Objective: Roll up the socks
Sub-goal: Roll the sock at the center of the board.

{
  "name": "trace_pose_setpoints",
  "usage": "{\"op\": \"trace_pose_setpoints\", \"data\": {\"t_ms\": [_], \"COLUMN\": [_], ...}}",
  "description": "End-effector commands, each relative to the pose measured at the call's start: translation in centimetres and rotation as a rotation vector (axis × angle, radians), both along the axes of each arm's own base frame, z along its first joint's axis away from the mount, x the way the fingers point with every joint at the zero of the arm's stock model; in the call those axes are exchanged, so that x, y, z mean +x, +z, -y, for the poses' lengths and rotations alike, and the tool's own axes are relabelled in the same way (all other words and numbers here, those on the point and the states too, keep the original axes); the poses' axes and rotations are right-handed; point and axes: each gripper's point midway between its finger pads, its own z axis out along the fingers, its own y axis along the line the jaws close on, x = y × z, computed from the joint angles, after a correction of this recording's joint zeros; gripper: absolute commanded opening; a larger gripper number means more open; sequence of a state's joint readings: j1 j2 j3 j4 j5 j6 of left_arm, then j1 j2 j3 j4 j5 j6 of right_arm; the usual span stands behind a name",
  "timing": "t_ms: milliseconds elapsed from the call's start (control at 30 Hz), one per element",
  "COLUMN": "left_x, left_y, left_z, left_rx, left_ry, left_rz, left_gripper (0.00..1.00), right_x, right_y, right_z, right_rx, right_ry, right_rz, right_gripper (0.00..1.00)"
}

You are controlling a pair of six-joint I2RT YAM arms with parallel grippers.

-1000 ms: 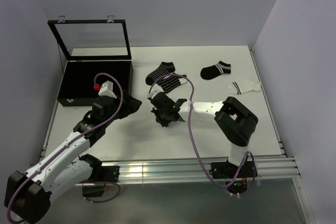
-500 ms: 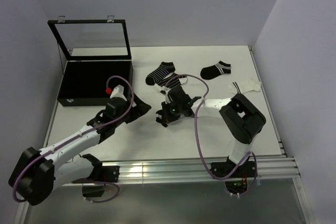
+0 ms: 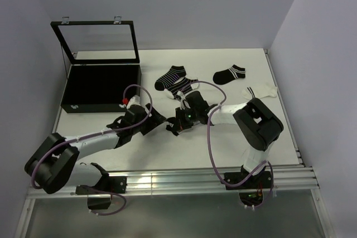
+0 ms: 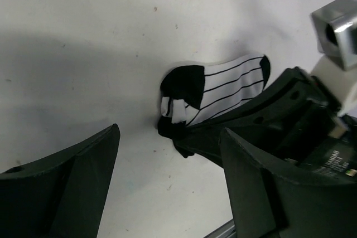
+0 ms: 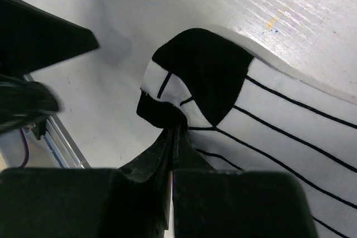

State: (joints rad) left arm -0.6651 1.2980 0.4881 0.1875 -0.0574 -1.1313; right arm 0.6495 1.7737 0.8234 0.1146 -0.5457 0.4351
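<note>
At the near half of the tabletop (image 3: 234, 137) both arms reach inward and meet just left of centre. The left gripper (image 4: 169, 137) comes in from the left with its fingers spread wide, nothing between them. The right gripper (image 5: 174, 129) comes in from the right with its fingers pressed together, pinching the near-left end of a sock (image 4: 223, 85): white with thin black stripes and a black end that is folded over at the pinch.

The sock lies flat on the tabletop. Its long axis runs from the pinched black end away to the far right, under the right arm, so in the top view most of it is hidden. The folded end points straight at the mouth of the left fingers, just beside them but apart. The right arm has the sock; the left is the free one and lies on the side the roll would start from. I judge the roll as barely begun, one small fold at most.

Farther back lie two dark striped socks (image 3: 172, 76), overlapping. A black sock (image 3: 229, 74) and a white sock (image 3: 261, 91) lie flat to the right. At far left stands an open black case (image 3: 100, 85).
</note>
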Motion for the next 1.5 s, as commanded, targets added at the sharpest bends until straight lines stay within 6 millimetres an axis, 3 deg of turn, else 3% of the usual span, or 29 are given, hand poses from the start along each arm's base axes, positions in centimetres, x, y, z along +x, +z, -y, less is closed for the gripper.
{"op": "trace_pose_setpoints", "data": {"t_ms": [0,133,467,933,1033,1300,1467], "left_x": [0.4,0.0,0.3,0.6,0.7,0.8,0.8], "left_y": [0.4,-0.8,-1.9,-2.9,-3.0,-2.6,-2.3], "left_z": [2.3,3.4,3.6,4.4,4.5,4.6,4.5], "left_rx": [-0.07,-0.068,-0.048,-0.045,-0.042,-0.036,-0.016], "left_ry": [-0.009,-0.025,-0.001,-0.007,-0.008,-0.014,-0.015], "left_rz": [-0.009,-0.054,-0.058,-0.078,-0.08,-0.077,-0.081], "left_gripper": [0.78,0.7,0.56,0.43,0.36,0.01,0.0], "right_x": [-0.3,-0.3,-0.4,-0.2,-0.2,0.3,0.8], "right_y": [-0.8,-1.0,-1.0,-1.2,-1.1,-0.5,1.1], "right_z": [0.4,0.5,0.5,0.6,0.7,0.8,0.7], "right_rx": [-0.002,-0.003,0.001,-0.007,-0.012,-0.017,-0.042], "right_ry": [-0.002,-0.006,-0.009,-0.009,-0.01,-0.01,-0.017], "right_rz": [-0.017,-0.016,-0.017,-0.009,-0.003,0.047,0.142], "right_gripper": [0.0,0.0,0.0,0.0,0.0,0.0,0.17]}}
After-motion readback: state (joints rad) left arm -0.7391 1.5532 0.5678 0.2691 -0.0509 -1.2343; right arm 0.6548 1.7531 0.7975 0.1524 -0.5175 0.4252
